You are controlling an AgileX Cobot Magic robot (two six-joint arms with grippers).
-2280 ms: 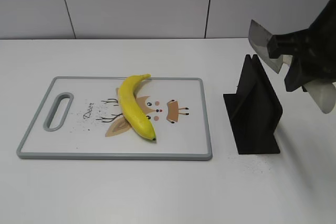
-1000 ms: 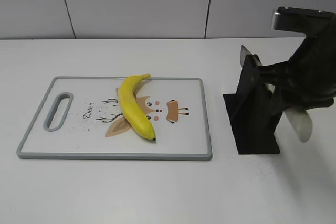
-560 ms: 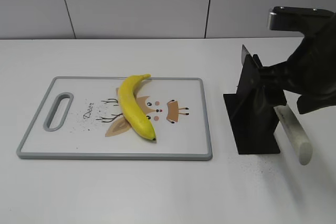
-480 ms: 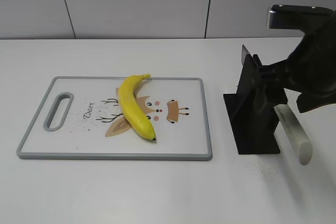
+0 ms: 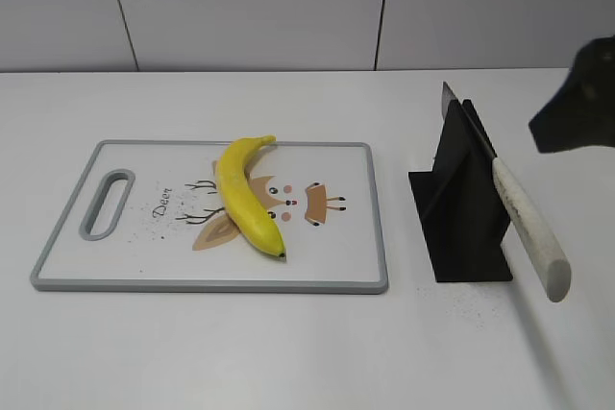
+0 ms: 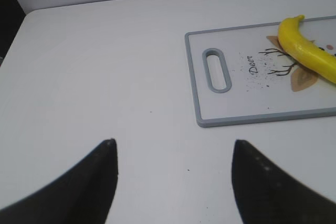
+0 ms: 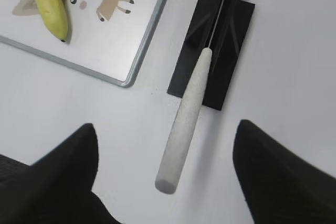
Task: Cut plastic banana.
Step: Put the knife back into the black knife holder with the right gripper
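Observation:
The plastic banana [image 5: 246, 195] lies whole on the cutting board [image 5: 346, 266], over its deer picture; it also shows in the left wrist view [image 6: 307, 55] and the right wrist view [image 7: 50, 1]. A knife with a pale handle [image 5: 528, 228] rests in the slot of a black stand [image 5: 461, 208], its handle sticking out toward the front right [image 7: 186, 119]. My right gripper [image 7: 165, 135] is open and empty, above the handle and apart from it; only a dark part of that arm [image 5: 577, 103] shows at the exterior view's right edge. My left gripper [image 6: 173, 145] is open and empty over bare table left of the board.
The cutting board [image 6: 252, 121] has a grey rim and a handle slot [image 5: 104, 204] at its left end. A white wall runs behind the white table. The black stand [image 7: 212, 51] sits right of the board's right edge.
My right gripper carried the knife down into the black stand, let go of it and drew away up and to the right. The banana and board have not moved.

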